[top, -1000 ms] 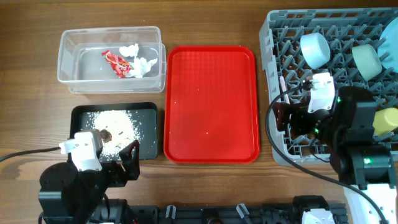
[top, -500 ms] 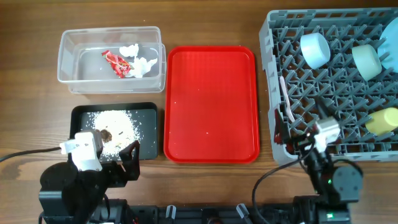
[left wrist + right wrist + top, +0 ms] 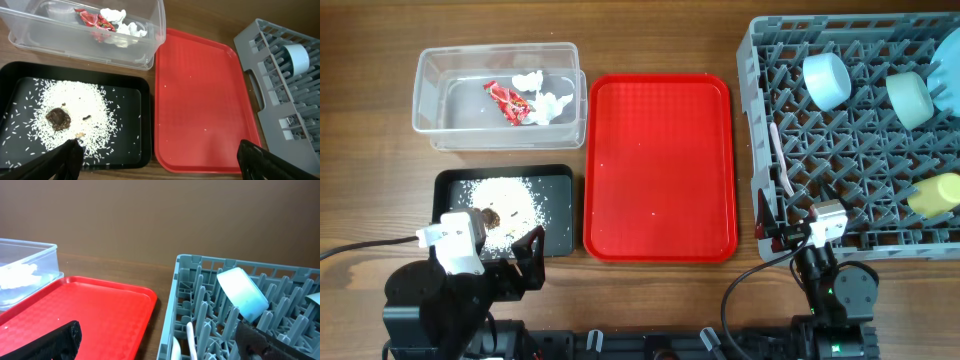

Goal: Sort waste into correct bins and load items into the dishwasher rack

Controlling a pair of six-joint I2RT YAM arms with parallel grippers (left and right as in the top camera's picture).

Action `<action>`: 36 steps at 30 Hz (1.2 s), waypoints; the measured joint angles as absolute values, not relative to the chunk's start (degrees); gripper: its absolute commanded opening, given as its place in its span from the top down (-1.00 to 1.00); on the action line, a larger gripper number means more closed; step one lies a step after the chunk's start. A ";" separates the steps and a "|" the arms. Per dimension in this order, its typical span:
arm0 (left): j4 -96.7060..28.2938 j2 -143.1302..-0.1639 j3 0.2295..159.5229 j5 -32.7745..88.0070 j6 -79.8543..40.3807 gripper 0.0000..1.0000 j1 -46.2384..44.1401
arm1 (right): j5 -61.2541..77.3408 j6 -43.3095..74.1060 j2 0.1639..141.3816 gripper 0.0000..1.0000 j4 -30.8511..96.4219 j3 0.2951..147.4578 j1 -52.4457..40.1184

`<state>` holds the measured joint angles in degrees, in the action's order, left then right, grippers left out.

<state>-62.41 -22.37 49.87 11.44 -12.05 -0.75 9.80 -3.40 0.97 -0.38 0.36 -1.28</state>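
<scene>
Sorting appears all but finished at the table. At 8 o'clock, nearest the robot, the black tray (image 3: 556,178) holds the scattered rice-like crumbs (image 3: 505,198) and a brown food bit (image 3: 58,119). The red serving tray (image 3: 660,165) in the centre lies bare, with nothing loose on the wood around it. From 4 to 2 o'clock the dishwasher rack (image 3: 761,60) carries a yellow cup (image 3: 938,193) near its front edge and white cutlery (image 3: 780,155) along its left side. Farther back sit two bowls, one pale blue (image 3: 826,78) and one greenish (image 3: 910,98), and a pale blue plate (image 3: 950,45) cut off by the frame. Farthest away, at 10 o'clock, the clear tub (image 3: 428,95) contains the red wrapper (image 3: 507,100) and the crumpled tissue (image 3: 548,103). Judging by this, no waste or dish is left to move. The left gripper (image 3: 162,161) hovers at 7 o'clock above the black tray's near rim, jaws spread wide and holding nothing. The right gripper (image 3: 162,342) sits at 5 o'clock by the rack's front-left corner, likewise wide and empty, touching nothing visible.
</scene>
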 measured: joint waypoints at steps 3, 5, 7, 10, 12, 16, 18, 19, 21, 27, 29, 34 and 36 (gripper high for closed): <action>-62.39 -22.37 49.87 11.42 -12.05 -1.00 -0.75 | 9.82 -3.40 0.99 -0.99 -0.40 0.36 -1.28; -62.39 -22.37 49.87 11.42 -12.05 -1.00 -0.75 | 9.80 -3.42 0.99 -1.00 -0.40 0.36 -1.28; -62.39 -22.37 49.87 11.42 -12.05 -1.00 -0.75 | 9.80 -3.40 0.99 -0.99 -0.40 0.36 -1.28; -62.39 -22.37 49.87 11.42 -12.05 -1.00 -0.75 | 9.82 -3.40 0.99 -0.99 -0.40 0.36 -1.28; -62.39 -22.37 49.87 11.42 -12.05 -1.00 -0.75 | 9.80 -3.40 0.99 -1.00 -0.38 0.36 -1.28; -62.39 -22.37 49.87 11.42 -12.05 -1.00 -0.75 | 9.80 -3.40 0.99 -0.99 -0.40 0.36 -1.28; -62.39 -22.37 49.87 11.42 -12.05 -1.00 -0.75 | 9.80 -3.40 0.99 -0.99 -0.40 0.36 -1.28; -62.39 -22.37 49.87 11.42 -12.03 -1.00 -0.75 | 9.80 -3.42 0.99 -0.99 -0.40 0.36 -1.28; -62.39 -22.37 49.87 11.18 -12.05 -1.00 -0.75 | 9.80 -3.40 0.99 -0.99 -0.40 0.36 -1.28; -61.52 -22.24 49.60 10.39 -11.99 -1.00 0.60 | 9.82 -3.40 0.99 -1.00 -0.40 0.36 -1.28; -58.06 -20.95 47.81 10.11 -11.81 -1.00 2.50 | 9.80 -3.40 0.99 -1.00 -0.40 0.36 -1.28; -47.29 -13.96 37.04 9.47 -11.60 -1.00 4.32 | 9.80 -3.40 0.99 -1.00 -0.38 0.36 -1.28; -41.65 -10.94 31.75 9.37 -11.62 -1.00 4.32 | 9.80 -3.42 1.02 -1.00 -0.40 0.36 -1.28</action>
<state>-41.65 -10.94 31.75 9.37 -11.62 4.32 9.80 -3.42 1.02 -0.40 0.36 -1.28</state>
